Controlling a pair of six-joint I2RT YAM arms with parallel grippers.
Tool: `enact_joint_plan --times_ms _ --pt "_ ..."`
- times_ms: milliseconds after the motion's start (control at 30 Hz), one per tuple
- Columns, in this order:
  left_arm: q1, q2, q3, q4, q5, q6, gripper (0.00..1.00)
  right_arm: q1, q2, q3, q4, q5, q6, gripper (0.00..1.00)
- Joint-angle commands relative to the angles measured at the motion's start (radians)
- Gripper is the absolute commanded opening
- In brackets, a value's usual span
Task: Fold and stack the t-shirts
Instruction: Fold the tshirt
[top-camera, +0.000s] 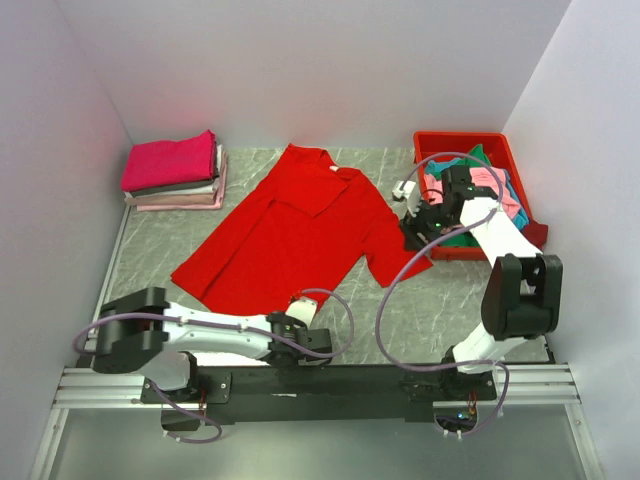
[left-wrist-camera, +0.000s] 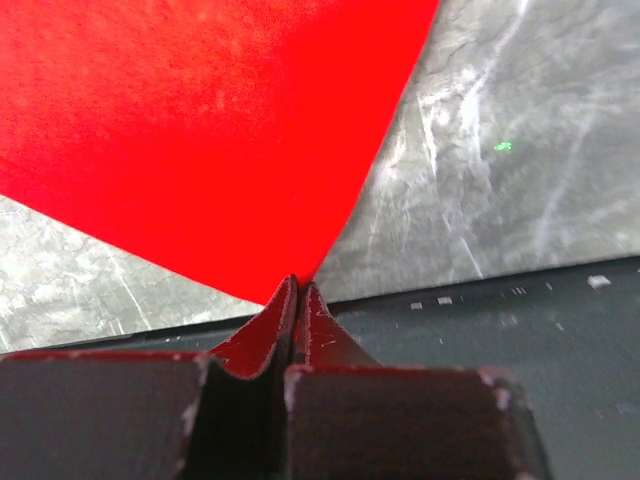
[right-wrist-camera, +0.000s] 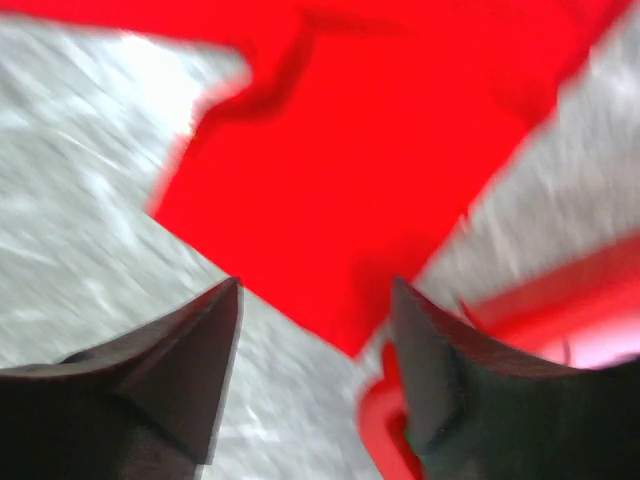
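Observation:
A large bright red t-shirt lies on the table with its left side folded in, collar to the back. My left gripper sits at its near hem corner. In the left wrist view the jaws are shut, with the corner of the red cloth running in between their tips. My right gripper is open and empty, low over the shirt's right sleeve next to the bin. In the right wrist view it frames the sleeve; this view is blurred.
A folded stack stands at the back left, magenta on top of grey, white and pink. A red plastic bin at the back right holds crumpled pink, teal and green shirts. Its rim is close beside my right fingers.

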Motion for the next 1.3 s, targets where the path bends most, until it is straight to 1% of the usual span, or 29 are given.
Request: enact_joint_plan --times_ms 0,67,100,200,333,567,633,800,900,933,1033,1100,1267 --pt "0.008 -0.094 -0.019 0.004 0.008 0.018 0.01 -0.071 0.077 0.028 -0.045 0.145 -0.113 0.65" --pt "0.012 -0.136 -0.033 0.019 0.018 0.027 0.01 -0.076 0.132 0.077 -0.09 0.181 -0.068 0.58" --pt "0.014 -0.148 -0.045 0.032 0.023 0.028 0.01 -0.076 0.166 0.085 -0.101 0.186 -0.058 0.57" --pt "0.023 -0.183 -0.073 0.056 0.046 0.039 0.01 -0.064 0.168 0.056 -0.074 0.186 -0.012 0.57" --pt "0.028 -0.196 -0.104 0.047 0.063 0.044 0.01 -0.05 0.171 0.045 -0.055 0.233 0.062 0.57" --pt "0.032 -0.231 -0.145 0.088 0.092 0.051 0.01 -0.035 0.12 -0.072 0.004 0.34 0.098 0.57" --pt "0.035 -0.231 -0.147 0.092 0.089 0.058 0.01 -0.001 0.114 -0.088 0.017 0.383 0.088 0.57" --pt "0.037 -0.236 -0.157 0.088 0.083 0.055 0.01 0.08 0.071 -0.114 0.02 0.466 -0.003 0.58" --pt "0.037 -0.254 -0.173 0.099 0.086 0.044 0.01 0.113 0.015 -0.146 0.001 0.508 -0.131 0.58" --pt "0.037 -0.259 -0.177 0.101 0.086 0.042 0.01 0.117 -0.005 -0.163 0.006 0.541 -0.205 0.58" --pt "0.037 -0.272 -0.184 0.11 0.087 0.036 0.01 0.133 -0.058 -0.238 0.061 0.613 -0.321 0.58" --pt "0.038 -0.276 -0.185 0.116 0.087 0.038 0.01 0.13 -0.047 -0.258 0.084 0.652 -0.34 0.58" --pt "0.038 -0.268 -0.181 0.116 0.086 0.042 0.01 0.148 -0.015 -0.28 0.119 0.649 -0.366 0.57"
